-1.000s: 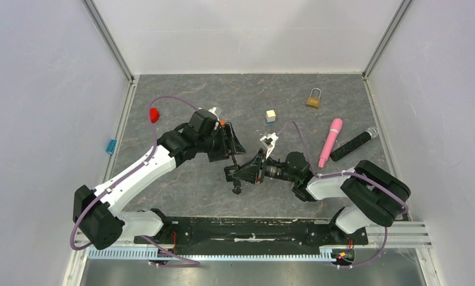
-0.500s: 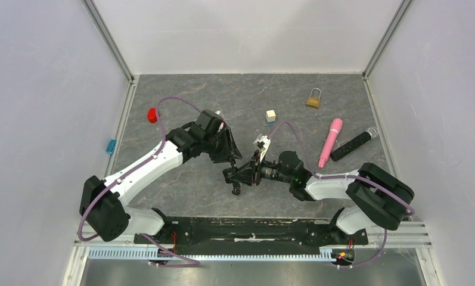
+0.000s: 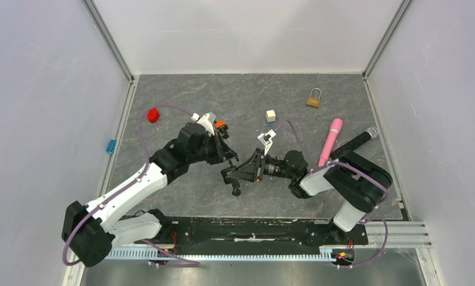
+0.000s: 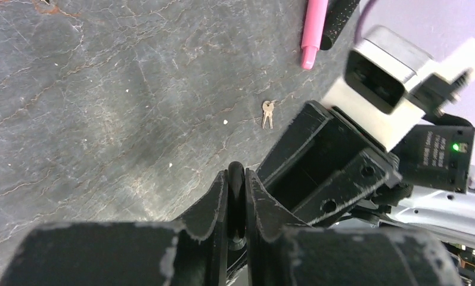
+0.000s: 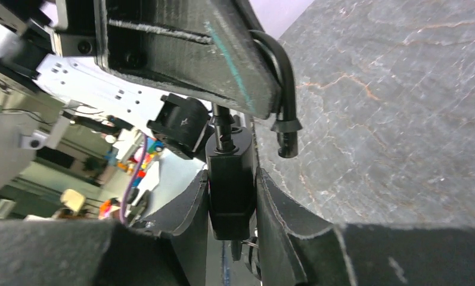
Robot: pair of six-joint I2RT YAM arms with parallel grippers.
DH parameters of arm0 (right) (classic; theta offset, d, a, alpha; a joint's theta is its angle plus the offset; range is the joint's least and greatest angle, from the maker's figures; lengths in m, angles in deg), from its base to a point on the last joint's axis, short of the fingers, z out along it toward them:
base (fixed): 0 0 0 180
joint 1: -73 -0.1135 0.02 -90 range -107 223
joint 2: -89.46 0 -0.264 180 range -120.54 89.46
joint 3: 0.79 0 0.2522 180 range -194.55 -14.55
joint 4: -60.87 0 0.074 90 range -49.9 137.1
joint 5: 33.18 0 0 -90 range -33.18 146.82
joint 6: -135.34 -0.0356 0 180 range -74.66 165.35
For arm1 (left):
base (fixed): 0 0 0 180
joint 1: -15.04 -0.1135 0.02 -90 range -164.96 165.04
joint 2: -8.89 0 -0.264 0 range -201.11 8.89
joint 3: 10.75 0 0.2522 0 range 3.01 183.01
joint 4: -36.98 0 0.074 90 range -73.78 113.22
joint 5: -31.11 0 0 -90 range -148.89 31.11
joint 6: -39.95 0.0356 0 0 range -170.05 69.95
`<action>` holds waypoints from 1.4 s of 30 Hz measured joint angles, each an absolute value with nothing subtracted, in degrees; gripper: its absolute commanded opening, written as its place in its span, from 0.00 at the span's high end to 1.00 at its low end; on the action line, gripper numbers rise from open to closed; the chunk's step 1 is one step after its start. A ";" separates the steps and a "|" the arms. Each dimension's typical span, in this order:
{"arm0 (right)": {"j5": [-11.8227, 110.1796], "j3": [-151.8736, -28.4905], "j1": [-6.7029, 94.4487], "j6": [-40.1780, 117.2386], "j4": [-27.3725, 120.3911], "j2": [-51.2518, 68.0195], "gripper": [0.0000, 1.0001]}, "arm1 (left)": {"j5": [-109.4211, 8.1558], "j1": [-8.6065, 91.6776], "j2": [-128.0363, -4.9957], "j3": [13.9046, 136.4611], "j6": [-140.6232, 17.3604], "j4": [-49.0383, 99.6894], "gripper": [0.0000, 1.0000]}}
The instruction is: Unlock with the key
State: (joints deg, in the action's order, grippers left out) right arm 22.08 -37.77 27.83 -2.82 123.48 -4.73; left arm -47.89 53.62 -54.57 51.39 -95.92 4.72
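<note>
Between the fingers of my right gripper [image 5: 232, 174], which is shut on it, sits a black lock body [image 5: 230, 202]; this pair shows mid-table from above at the right gripper [image 3: 239, 173]. A black shackle loop [image 5: 285, 89] rises from the lock. My left gripper [image 4: 236, 179] meets it from the left and is shut on a thin rounded black bar [image 4: 236, 170], apparently that shackle. Seen from above, the left gripper [image 3: 229, 158] touches the lock [image 3: 229, 174]. Two small metal keys [image 4: 268, 113] lie loose on the table beyond.
A brass padlock [image 3: 313, 98] lies at the back right. A pink marker [image 3: 331, 142] and a black marker [image 3: 354, 145] lie to the right of the arms. A small cube [image 3: 271, 115], a red piece [image 3: 154, 115] and a blue piece [image 3: 111, 146] lie around.
The left gripper's jaws have closed from wide open onto the thin black bar. The left gripper turned a little in place; the right wrist shifted slightly with the lock held.
</note>
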 measured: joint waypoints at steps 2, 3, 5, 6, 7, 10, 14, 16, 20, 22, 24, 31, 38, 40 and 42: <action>20.83 -37.77 28.31 -6.55 126.81 -7.22 0.68 | -47.80 53.56 -52.56 48.42 -95.92 7.95 0.98; 20.35 -37.77 28.55 -8.19 127.92 -8.38 0.62 | -47.89 53.45 -51.90 46.89 -95.94 9.55 0.98; 20.11 -37.77 28.71 -10.51 129.01 -9.80 0.50 | -47.98 52.95 -51.42 44.55 -96.05 12.09 0.98; 20.29 -37.77 28.95 -11.25 129.10 -10.19 0.44 | -47.95 52.51 -51.23 43.24 -96.09 13.57 0.98; 20.53 -37.68 29.38 -11.69 129.45 -10.45 0.39 | -48.04 52.23 -51.03 42.08 -96.14 14.62 0.98; 21.51 -37.16 30.72 -10.69 130.26 -10.08 0.25 | -49.07 50.06 -50.72 37.01 -96.60 17.99 0.98; 23.96 -35.48 31.92 -6.45 127.16 -7.96 0.15 | -51.87 46.85 -50.72 30.65 -97.65 21.00 0.98; 25.31 -34.43 32.42 -3.80 124.40 -6.59 0.13 | -53.11 45.60 -50.72 28.49 -98.26 22.62 0.98; 28.46 -33.55 33.03 2.17 116.29 -2.91 0.11 | -54.14 42.96 -51.14 27.26 -98.93 25.92 0.98; 30.43 -33.55 33.08 5.69 111.35 -0.14 0.10 | -55.71 40.69 -52.39 27.26 -99.20 27.41 0.98; 31.45 -33.53 33.12 7.54 108.97 1.30 0.10 | -57.33 38.76 -53.46 27.31 -100.09 27.39 0.98; 34.45 -33.42 33.43 13.14 101.71 5.11 0.10 | -65.81 36.95 -54.07 31.61 -103.02 20.37 0.98; 35.06 -33.42 33.47 16.85 97.36 6.66 0.13 | -69.40 34.26 -65.30 37.65 -103.00 22.14 0.94; 35.13 -33.42 33.47 17.75 96.34 7.67 0.14 | -68.61 33.06 -69.08 38.10 -102.98 26.29 0.93; 35.08 -33.42 33.47 18.60 95.64 8.71 0.14 | -67.17 31.46 -72.82 38.13 -102.76 30.71 0.91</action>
